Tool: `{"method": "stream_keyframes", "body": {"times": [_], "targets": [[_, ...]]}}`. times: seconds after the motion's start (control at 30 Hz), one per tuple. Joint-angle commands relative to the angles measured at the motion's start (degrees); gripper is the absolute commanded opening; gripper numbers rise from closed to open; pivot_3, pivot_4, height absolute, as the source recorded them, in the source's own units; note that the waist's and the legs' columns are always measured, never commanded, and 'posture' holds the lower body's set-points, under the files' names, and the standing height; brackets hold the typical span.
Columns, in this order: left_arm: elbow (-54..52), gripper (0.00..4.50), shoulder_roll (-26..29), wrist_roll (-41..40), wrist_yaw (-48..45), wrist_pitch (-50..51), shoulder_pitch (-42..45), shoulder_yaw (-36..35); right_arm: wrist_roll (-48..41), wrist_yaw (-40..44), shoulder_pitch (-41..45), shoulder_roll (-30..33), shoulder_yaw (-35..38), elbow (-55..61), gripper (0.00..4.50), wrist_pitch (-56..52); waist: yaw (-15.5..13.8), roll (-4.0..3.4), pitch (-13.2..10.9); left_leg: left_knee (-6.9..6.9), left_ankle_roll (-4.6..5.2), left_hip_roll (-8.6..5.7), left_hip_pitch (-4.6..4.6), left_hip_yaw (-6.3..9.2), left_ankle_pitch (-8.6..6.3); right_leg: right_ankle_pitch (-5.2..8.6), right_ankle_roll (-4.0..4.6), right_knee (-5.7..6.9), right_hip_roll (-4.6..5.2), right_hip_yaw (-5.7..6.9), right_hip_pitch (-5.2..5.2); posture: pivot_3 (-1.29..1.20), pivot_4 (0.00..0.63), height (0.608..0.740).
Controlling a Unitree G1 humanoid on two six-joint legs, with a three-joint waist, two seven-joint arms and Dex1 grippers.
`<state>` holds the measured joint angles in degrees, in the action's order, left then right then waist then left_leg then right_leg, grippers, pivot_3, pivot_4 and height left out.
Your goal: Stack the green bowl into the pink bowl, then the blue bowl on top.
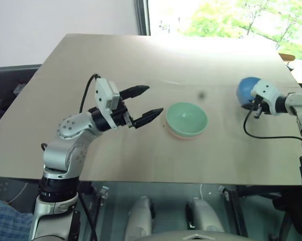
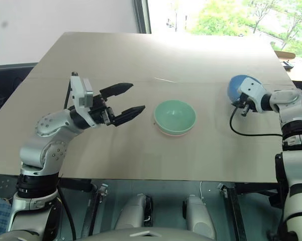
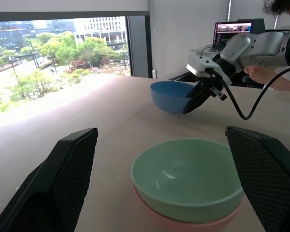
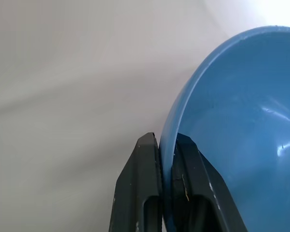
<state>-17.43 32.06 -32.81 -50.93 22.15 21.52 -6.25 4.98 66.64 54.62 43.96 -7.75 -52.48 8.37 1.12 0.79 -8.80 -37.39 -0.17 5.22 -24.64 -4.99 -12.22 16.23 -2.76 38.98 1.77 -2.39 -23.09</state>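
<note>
First step done: green bowl [image 1: 187, 118] nested in the pink bowl [image 1: 183, 134], centre of the head view, only a thin pink rim peeking out beneath. Second step under way: blue bowl [image 1: 247, 91] at right of frame, rim pinched between the shut fingers of the right hand [image 4: 167, 145], one finger inside the wall and one outside. Seemingly tipped and partly off the tabletop [image 1: 140, 60], though hard to confirm from the head view. Left to do: carry across and seat on top.

Left hand [image 1: 147, 102] spread wide, holding nothing, just beside the stack at centre-left. Open bare surface between blue bowl and stack. Blue bowl near the right edge; stack well in from every edge.
</note>
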Motion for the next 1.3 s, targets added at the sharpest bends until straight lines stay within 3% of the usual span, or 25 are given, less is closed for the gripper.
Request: {"method": "stream_keyframes", "body": {"times": [0.03, 0.17, 0.3, 0.43, 0.6, 0.63, 0.67, 0.8, 0.87, 0.93, 1.1, 1.3], "targets": [[-1.4, 4.50, 1.0, -0.8, -0.3, -0.8, -0.2, -1.4, -7.9, 6.1, -3.5, 0.2, 2.3, 22.5, 0.02, -7.4, -0.2, 0.00, 0.0, 0.02, 0.00, 0.01, 0.00, 0.02, 0.00, 0.00, 0.00, 0.00, -0.01, 0.02, 0.00, 0.00, 0.150, 0.740], [0.1, 4.50, 2.3, -0.5, -2.1, -1.5, -0.3, -1.6, -13.6, 9.6, -10.3, 2.1, 0.9, 47.8, 0.02, -19.0, -0.6, 0.00, 0.0, 0.04, 0.00, 0.02, -0.09, 0.06, 0.00, 0.00, 0.00, -0.02, 0.00, 0.09, -0.04, 0.00, 0.150, 0.740], [2.3, 4.50, 3.4, 0.3, -3.8, -2.5, 0.1, -1.3, -19.4, 11.1, -14.4, 3.4, 0.0, 64.7, 0.02, -28.5, -1.3, 0.00, 0.0, -0.02, 0.22, 0.00, -0.09, 0.06, -0.13, 0.00, 0.00, -0.02, 0.03, 0.13, -0.02, 0.00, 0.150, 0.740], [3.3, 4.50, 3.4, 0.3, -4.3, -2.9, 0.8, -0.8, -20.3, 8.4, -16.0, 2.9, -1.0, 73.2, 0.02, -33.2, -1.3, 0.01, 0.0, -0.04, 0.22, 0.01, -0.05, 0.07, -0.13, 0.01, 0.01, 0.03, 0.02, 0.13, -0.02, 0.00, 0.150, 0.740], [4.7, 4.50, 3.2, 1.1, -5.3, -3.6, 1.6, -0.1, -20.4, 7.1, -16.5, 3.7, -1.1, 75.4, 0.02, -35.0, -1.4, 0.02, 0.0, -0.05, 0.23, 0.01, -0.07, 0.08, -0.14, 0.01, 0.01, 0.02, 0.01, 0.13, -0.02, 0.00, 0.150, 0.740], [5.0, 4.50, 3.1, 1.3, -5.4, -3.8, 1.8, 0.1, -20.4, 6.7, -16.4, 3.8, -1.1, 75.6, 0.37, -35.3, -1.4, 0.02, 0.0, -0.05, 0.22, 0.01, -0.07, 0.08, -0.14, 0.01, 0.01, 0.01, 0.01, 0.13, -0.02, 0.00, 0.150, 0.740], [5.2, 4.50, 3.0, 1.5, -5.5, -3.9, 1.9, 0.1, -20.4, 6.4, -16.4, 3.9, -1.1, 75.8, 0.37, -35.5, -1.5, 0.02, 0.0, -0.05, 0.22, 0.01, -0.07, 0.08, -0.14, 0.01, 0.01, 0.01, 0.01, 0.13, -0.02, 0.00, 0.150, 0.740], [5.5, 4.50, 2.4, 2.0, -5.3, -4.5, 2.6, 0.4, -20.8, 2.8, -16.4, 2.4, 0.2, 76.9, 1.92, -35.5, -1.6, 0.03, 0.0, -0.04, 0.23, 0.01, -0.07, 0.08, -0.14, 0.01, 0.01, 0.00, 0.01, 0.13, -0.03, 0.00, 0.150, 0.740], [5.4, 4.50, 2.5, 2.0, -5.4, -4.4, 2.5, 0.3, -20.9, 1.8, -16.3, 3.0, 0.4, 77.2, 2.37, -36.8, -1.6, 0.03, 0.0, -0.04, 0.23, 0.01, -0.07, 0.08, -0.14, 0.01, 0.01, 0.01, 0.01, 0.13, -0.03, 0.00, 0.150, 0.740], [5.2, 4.50, 2.7, 2.1, -5.4, -4.2, 2.2, 0.4, -20.5, -0.7, -16.7, 2.6, 1.9, 76.3, 3.33, -35.7, -1.6, 0.03, 0.0, -0.04, 0.23, 0.01, -0.07, 0.08, -0.14, 0.01, 0.01, 0.00, 0.01, 0.13, -0.03, 0.00, 0.150, 0.740], [3.6, 4.50, 3.2, 1.5, -5.0, -2.9, 0.5, 0.0, -26.9, -5.3, -21.3, 1.5, 10.0, 76.6, 3.33, -40.2, -1.8, 0.07, 0.0, -0.03, 0.23, 0.01, -0.08, 0.08, -0.14, 0.01, 0.01, -0.02, 0.01, 0.13, -0.03, 0.00, 0.150, 0.740], [2.5, 4.50, 4.4, 2.1, -3.8, -1.1, -3.4, -0.6, -35.5, -8.0, -34.7, 0.9, 22.0, 80.8, 3.33, -42.5, -1.9, 0.11, 0.0, 0.00, 0.23, 0.01, -0.10, 0.08, -0.14, 0.01, 0.01, -0.07, 0.02, 0.11, -0.02, 0.00, 0.150, 0.740]]}}
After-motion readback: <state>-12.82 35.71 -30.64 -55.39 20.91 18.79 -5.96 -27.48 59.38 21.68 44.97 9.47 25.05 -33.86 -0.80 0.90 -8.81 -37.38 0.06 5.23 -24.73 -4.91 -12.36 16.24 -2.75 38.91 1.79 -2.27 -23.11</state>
